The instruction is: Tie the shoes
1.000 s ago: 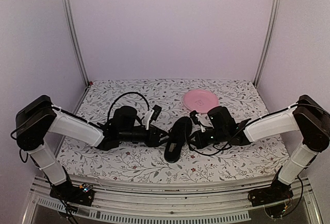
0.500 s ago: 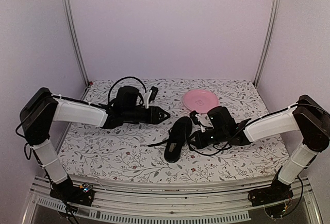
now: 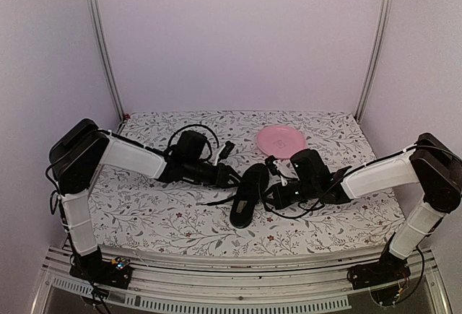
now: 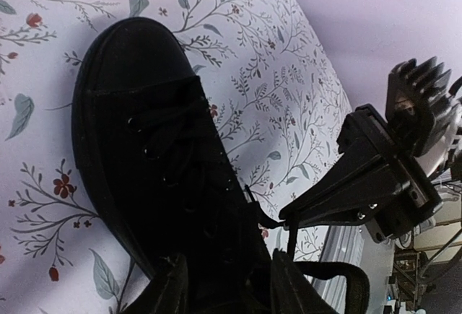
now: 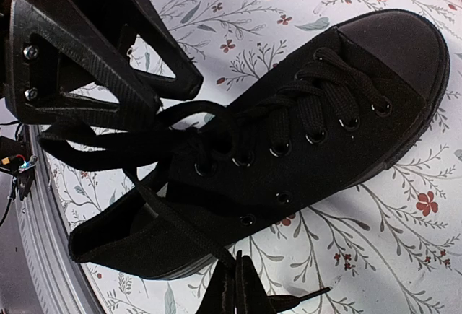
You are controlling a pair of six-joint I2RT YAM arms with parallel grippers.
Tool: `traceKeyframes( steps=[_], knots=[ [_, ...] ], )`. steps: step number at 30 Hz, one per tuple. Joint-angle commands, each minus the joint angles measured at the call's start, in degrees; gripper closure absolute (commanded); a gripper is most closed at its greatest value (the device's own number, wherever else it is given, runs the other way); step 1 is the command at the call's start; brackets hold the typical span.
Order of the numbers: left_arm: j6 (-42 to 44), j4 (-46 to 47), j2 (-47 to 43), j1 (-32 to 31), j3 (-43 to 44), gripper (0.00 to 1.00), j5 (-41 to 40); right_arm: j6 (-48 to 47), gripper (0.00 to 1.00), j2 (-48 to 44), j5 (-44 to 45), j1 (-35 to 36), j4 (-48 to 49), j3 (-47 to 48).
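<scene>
The black shoe lies in the middle of the table, toe pointing away; it also shows in the left wrist view and the right wrist view. My left gripper is at the shoe's left side. Its jaws are open near the laces, and I cannot tell if they hold a lace. My right gripper is at the shoe's right side, shut on a black lace that runs from the top eyelets into the jaws. A loose lace end trails left on the cloth.
A pink plate sits behind the shoe, near the back right. The floral cloth covers the table. Metal posts and pale walls enclose the cell on three sides.
My left gripper pulled up and back away from the shoe, then came down again at its left side. A lace end now trails left. The right arm has not moved.
</scene>
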Motion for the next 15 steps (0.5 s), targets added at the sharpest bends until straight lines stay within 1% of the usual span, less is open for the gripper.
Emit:
traceKeyframes(
  steps=[1, 4, 6, 12, 15],
  knots=[
    [-0.52, 1.41, 0.99, -0.12, 1.02, 0.62, 3.23, 0.01, 0.98, 0.94, -0.51, -0.28, 0.26, 0.85],
    [-0.78, 1.98, 0.99, -0.18, 0.49, 0.63, 3.48, 0.01, 0.98, 1.06, -0.55, -0.23, 0.31, 0.74],
    [-0.85, 2.23, 1.01, -0.21, 0.38, 0.66, 3.69, -0.03, 0.98, 1.17, -0.68, -0.27, 0.37, 0.66],
    [-1.52, 3.11, 3.56, -0.46, 0.4, 0.8, 4.42, 0.05, 0.98, 0.94, -0.53, -0.25, 0.29, 0.79],
    [-1.82, 3.28, 4.03, -0.47, 0.4, 0.84, 4.76, 0.35, 0.98, 0.67, 0.13, -0.31, 0.08, 0.96]
  ],
)
